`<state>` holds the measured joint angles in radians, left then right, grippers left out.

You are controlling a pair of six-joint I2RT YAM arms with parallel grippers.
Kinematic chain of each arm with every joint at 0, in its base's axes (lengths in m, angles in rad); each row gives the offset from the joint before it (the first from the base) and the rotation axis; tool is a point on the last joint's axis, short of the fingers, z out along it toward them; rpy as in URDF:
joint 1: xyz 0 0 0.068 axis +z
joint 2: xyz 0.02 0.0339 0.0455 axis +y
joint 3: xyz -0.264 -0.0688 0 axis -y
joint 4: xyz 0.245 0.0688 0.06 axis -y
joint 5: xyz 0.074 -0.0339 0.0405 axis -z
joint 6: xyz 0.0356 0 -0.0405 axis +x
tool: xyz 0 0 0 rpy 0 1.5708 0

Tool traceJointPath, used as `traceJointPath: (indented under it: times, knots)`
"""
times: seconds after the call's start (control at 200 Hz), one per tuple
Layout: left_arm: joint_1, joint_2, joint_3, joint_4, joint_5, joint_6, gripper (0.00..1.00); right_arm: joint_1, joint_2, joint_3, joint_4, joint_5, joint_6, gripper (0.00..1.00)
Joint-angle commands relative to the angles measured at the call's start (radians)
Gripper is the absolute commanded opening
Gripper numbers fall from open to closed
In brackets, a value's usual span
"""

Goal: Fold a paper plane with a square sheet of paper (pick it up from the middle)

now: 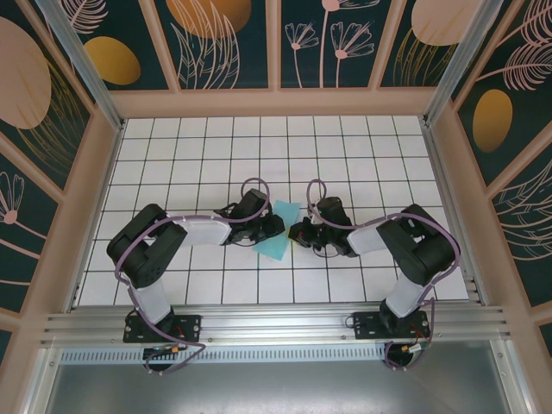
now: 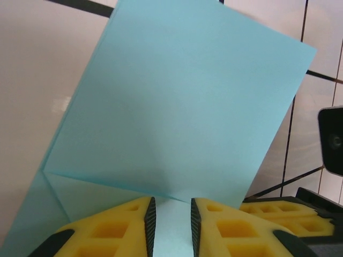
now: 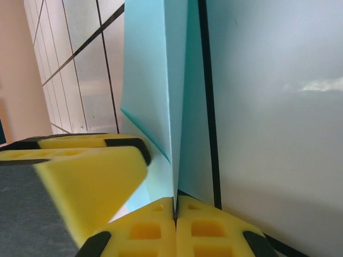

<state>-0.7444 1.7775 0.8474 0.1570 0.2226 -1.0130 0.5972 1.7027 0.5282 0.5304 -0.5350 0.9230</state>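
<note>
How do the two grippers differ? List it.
The left gripper holds fingers apart, the turquoise sheet showing in the gap; the right gripper has its fingers shut on the sheet. The left gripper faces the sheet's flat side; the right gripper meets it edge-on. Both have yellow fingers.

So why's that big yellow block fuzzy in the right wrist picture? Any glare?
Right wrist: the yellow block sits very near the lens, so it blurs; white glare streaks the tile. Left wrist: the paper is sharp, shaded lower down.

Left arm (image 1: pixel 198 231), right arm (image 1: pixel 373 235): both bending inward, low. Left hand (image 2: pixel 171 211): fingers (image 2: pixel 107 233) standing slightly apart. Right hand (image 3: pixel 174 206): pinching closed on the square sheet of paper (image 3: pixel 153 80).
</note>
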Motion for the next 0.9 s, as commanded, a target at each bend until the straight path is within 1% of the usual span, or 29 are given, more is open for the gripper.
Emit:
traceJointPath:
  times: [0.0,0.095,0.12,0.15,0.185,0.265,0.325,0.35,0.445,0.57,0.671,0.831,0.896]
  knots:
    - [0.001,-0.104,-0.032,0.08,-0.048,-0.026,0.32,0.007,-0.052,0.021,-0.057,0.022,-0.034,0.0]
    - [0.001,-0.19,-0.057,0.12,-0.159,-0.052,0.33,0.008,-0.104,0.021,-0.138,0.082,-0.043,0.0]
    - [0.001,-0.211,-0.062,0.12,-0.207,-0.057,0.33,0.008,-0.122,0.021,-0.158,0.098,-0.045,0.0]
    - [0.002,-0.24,-0.065,0.111,-0.273,-0.066,0.38,0.011,-0.142,0.022,-0.188,0.119,-0.047,0.0]
    - [0.003,-0.263,-0.073,0.124,-0.329,-0.074,0.41,0.016,-0.172,0.028,-0.226,0.145,-0.052,0.0]
    - [0.017,-0.275,-0.051,0.127,-0.402,-0.091,0.42,0.044,-0.234,0.063,-0.347,0.219,-0.07,0.0]
    - [0.027,-0.251,-0.006,0.113,-0.414,-0.085,0.43,0.072,-0.268,0.094,-0.439,0.28,-0.077,0.0]
    - [0.028,-0.238,0.02,0.089,-0.422,-0.088,0.44,0.086,-0.284,0.11,-0.487,0.324,-0.078,0.0]
    - [0.033,-0.21,0.074,0.057,-0.439,-0.082,0.44,0.107,-0.329,0.116,-0.565,0.401,-0.071,0.0]
    - [0.033,-0.239,0.023,0.107,-0.474,-0.124,0.45,0.109,-0.396,0.106,-0.633,0.451,-0.073,0.0]
    - [0.034,-0.259,-0.029,0.155,-0.488,-0.153,0.46,0.106,-0.444,0.136,-0.734,0.494,-0.101,0.0]
    - [0.033,-0.254,-0.027,0.127,-0.501,-0.173,0.46,0.104,-0.518,0.17,-0.869,0.546,-0.117,0.0]
    - [0.033,-0.264,-0.025,0.113,-0.516,-0.172,0.46,0.1,-0.546,0.181,-0.911,0.591,-0.119,0.0]
